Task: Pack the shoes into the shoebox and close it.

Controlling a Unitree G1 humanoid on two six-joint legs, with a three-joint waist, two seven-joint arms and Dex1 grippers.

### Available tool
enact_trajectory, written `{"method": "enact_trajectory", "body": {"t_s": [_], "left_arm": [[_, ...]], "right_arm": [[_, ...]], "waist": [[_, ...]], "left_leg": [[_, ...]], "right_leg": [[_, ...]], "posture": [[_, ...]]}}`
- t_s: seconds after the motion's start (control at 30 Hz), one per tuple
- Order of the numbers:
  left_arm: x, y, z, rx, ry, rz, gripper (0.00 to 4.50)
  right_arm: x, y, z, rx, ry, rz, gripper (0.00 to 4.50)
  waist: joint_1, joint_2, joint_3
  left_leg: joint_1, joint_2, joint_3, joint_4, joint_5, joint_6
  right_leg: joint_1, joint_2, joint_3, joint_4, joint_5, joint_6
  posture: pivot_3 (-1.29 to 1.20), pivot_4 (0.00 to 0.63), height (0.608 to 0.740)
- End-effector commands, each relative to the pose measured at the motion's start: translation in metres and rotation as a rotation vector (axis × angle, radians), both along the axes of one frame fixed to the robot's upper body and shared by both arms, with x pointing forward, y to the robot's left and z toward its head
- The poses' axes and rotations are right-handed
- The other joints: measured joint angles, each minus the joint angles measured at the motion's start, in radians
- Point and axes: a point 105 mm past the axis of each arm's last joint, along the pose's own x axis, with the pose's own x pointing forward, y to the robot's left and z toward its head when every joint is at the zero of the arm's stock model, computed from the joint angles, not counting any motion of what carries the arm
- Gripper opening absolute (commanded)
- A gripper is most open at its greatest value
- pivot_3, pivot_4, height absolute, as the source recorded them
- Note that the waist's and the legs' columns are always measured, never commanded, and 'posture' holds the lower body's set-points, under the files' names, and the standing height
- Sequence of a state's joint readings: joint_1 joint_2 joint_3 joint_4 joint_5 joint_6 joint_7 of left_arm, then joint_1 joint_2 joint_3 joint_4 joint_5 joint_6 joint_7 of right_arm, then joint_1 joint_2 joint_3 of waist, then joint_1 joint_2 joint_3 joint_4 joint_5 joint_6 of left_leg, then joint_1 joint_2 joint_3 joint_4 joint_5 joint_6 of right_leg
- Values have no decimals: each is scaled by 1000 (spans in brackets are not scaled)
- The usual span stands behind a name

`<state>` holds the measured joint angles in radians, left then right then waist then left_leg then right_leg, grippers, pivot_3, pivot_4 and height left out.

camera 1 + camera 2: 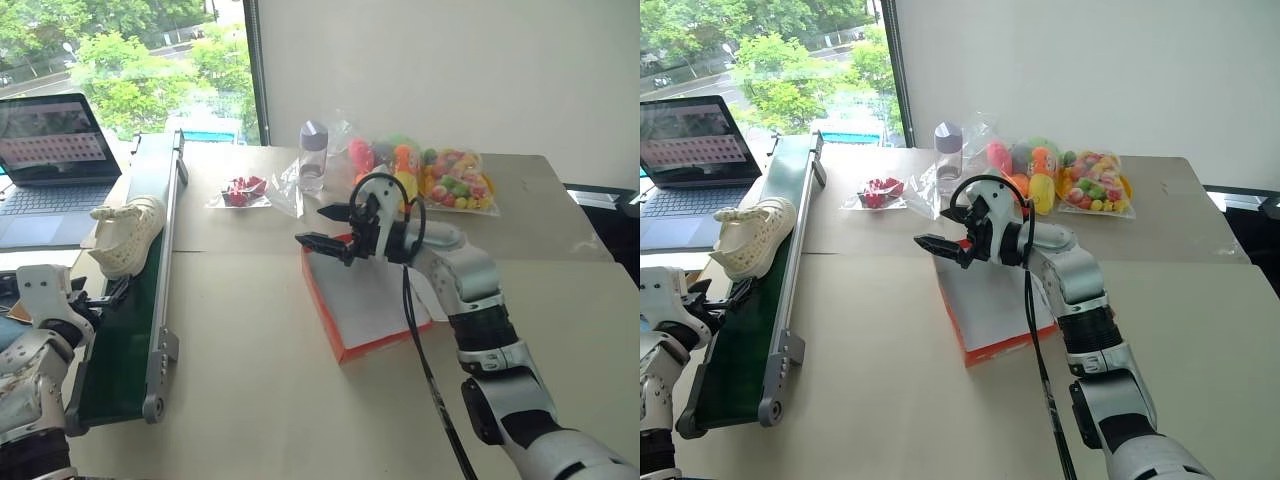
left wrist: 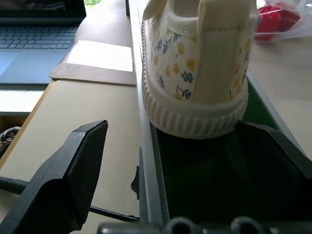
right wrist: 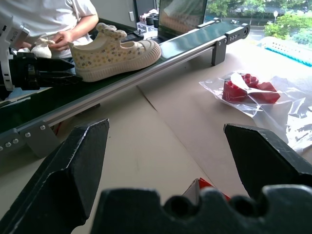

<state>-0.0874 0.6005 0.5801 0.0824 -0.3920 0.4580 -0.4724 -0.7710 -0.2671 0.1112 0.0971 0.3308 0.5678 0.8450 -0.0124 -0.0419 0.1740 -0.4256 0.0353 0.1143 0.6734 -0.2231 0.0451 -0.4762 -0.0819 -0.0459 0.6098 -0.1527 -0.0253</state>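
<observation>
One cream shoe [image 1: 125, 236] with a small flower print stands on the green conveyor [image 1: 120, 370], heel toward me. My left gripper [image 2: 165, 165] is open just behind that heel [image 2: 195, 73], its fingers [image 2: 63, 180] apart on either side and not touching it. The shoebox [image 1: 372, 305], red-orange outside with a white surface up, lies at the table's middle. Over its far left corner my right gripper [image 1: 325, 226] hovers open and holds nothing. Beyond the conveyor's left side, a person's hand [image 3: 66, 36] holds a small cream thing [image 3: 40, 46]; I cannot tell if it is the other shoe.
A laptop [image 1: 50, 150] sits left of the conveyor. At the table's back are a red item in clear plastic [image 1: 243, 190], a clear bottle [image 1: 313, 155] and bags of colourful toys [image 1: 440, 175]. The conveyor's end bracket [image 1: 160, 375] juts out near me.
</observation>
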Motion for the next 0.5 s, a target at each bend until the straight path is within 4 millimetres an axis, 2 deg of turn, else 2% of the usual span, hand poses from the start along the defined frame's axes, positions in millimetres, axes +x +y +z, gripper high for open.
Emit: {"method": "enact_trajectory", "body": {"t_s": [0.03,0.33,0.5], "left_arm": [[6,-5,18,25,-50,-30,4489],[17,-28,31,21,-92,-85,4489],[20,-30,38,39,-105,-73,4489]], "right_arm": [[-5,0,14,18,-50,13,4500],[-5,1,13,17,-48,14,4500],[-7,5,12,14,-44,28,4500]], "waist": [[0,0,0],[0,0,0],[-1,0,0]], "left_leg": [[0,0,0,0,0,0],[0,0,0,0,0,0],[0,0,0,0,0,0]], "right_leg": [[0,0,0,0,1,1],[0,4,0,0,1,2],[0,5,0,0,2,3]], "posture": [[0,150,740],[0,150,740],[0,150,740]]}}
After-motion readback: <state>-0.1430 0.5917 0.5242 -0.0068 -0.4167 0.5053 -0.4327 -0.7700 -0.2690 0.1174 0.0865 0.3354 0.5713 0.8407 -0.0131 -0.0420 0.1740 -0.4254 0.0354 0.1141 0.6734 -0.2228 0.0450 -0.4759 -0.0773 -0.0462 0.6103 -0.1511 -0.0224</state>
